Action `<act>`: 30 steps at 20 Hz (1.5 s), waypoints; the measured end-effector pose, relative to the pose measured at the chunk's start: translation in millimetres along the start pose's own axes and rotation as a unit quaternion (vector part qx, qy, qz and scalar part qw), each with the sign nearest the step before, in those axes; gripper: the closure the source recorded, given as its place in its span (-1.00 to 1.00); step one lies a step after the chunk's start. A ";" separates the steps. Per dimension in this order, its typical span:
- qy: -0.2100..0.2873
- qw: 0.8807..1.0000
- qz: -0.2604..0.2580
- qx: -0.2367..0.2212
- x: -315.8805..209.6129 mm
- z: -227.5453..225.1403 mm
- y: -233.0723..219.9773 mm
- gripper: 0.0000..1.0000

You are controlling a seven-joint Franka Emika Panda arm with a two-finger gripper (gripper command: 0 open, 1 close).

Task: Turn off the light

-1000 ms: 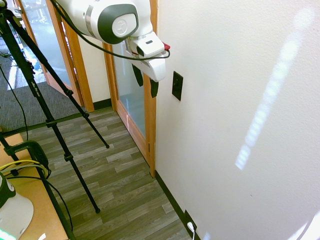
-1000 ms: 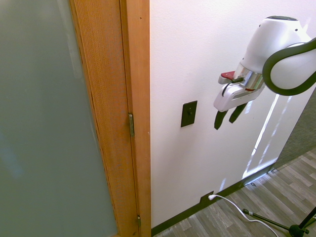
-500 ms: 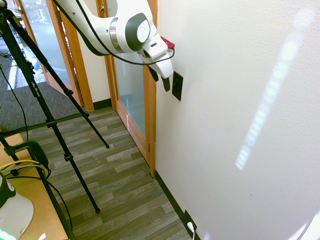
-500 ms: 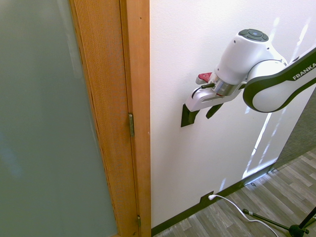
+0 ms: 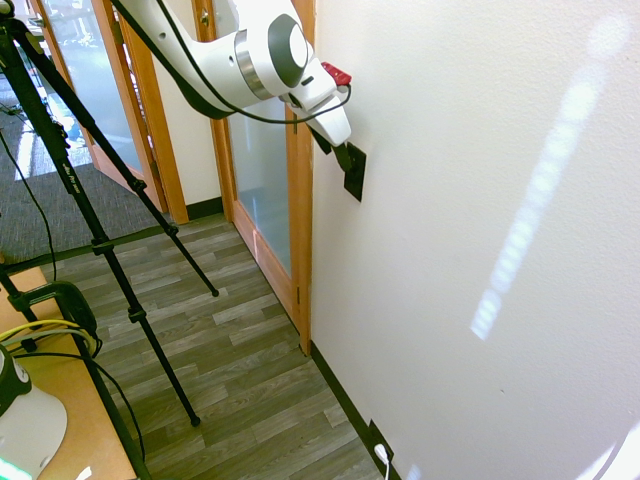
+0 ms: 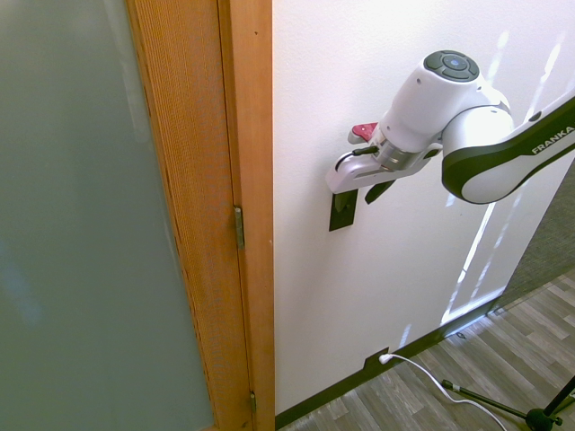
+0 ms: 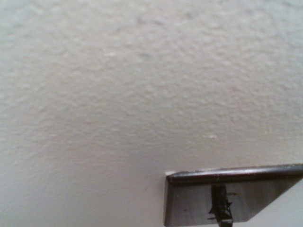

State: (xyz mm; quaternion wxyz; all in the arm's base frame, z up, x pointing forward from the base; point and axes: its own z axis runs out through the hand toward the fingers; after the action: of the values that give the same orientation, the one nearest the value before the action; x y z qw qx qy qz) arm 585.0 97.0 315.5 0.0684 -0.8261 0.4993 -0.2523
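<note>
Reaching at: the switch plate [image 5: 355,172], a small black upright rectangle fixed on the white wall [image 5: 480,200], just beside the wooden door frame [image 5: 299,230].
Switch plate, second exterior view: its lower part [image 6: 341,215] showed below the white hand; the upper part was hidden behind it.
Switch plate, wrist view: a dark plate [image 7: 227,198] seen close and out of focus against the textured wall [image 7: 118,94], with a slim toggle standing out from its middle.
Gripper: the gripper [image 5: 338,152] angled downward against the top of the plate; in the second exterior view it [image 6: 359,195] sat over the plate's upper half.
Fingers: dark, and apart, one [image 6: 378,190] showing clear of the plate toward the bare wall, the other lost against the black plate; I could not tell whether either touched the toggle.
Arm: white, coming in from the upper left in the first exterior view and from the right in the second, with a red tab near the wrist.
Door: a frosted glass panel [image 6: 90,224] in the wooden frame [image 6: 243,180], with a metal hinge [image 6: 239,228] at the height of the plate.
Lower wall: a black outlet plate [image 6: 375,362] at the dark baseboard with a white plug [image 6: 386,358] in it, well below the switch.
Floor: grey wood-look planks [image 5: 240,350].
Room light: bright, with a pale streak of light [image 5: 540,190] slanting across the wall.
</note>
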 end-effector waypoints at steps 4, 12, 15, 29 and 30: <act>-0.002 1.000 0.007 0.004 6.9 17.0 -0.1 1.00; -0.004 1.000 0.013 0.014 12.1 17.6 0.6 1.00; -0.004 1.000 0.015 0.012 12.9 20.6 1.8 1.00; -0.040 0.999 -0.002 0.011 14.3 44.1 9.6 -1.00; -0.047 0.999 -0.008 0.019 14.9 43.7 13.4 -1.00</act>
State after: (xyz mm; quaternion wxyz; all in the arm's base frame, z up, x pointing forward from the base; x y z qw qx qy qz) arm 601.2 71.5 278.1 0.1051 -0.8398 0.4837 -0.2229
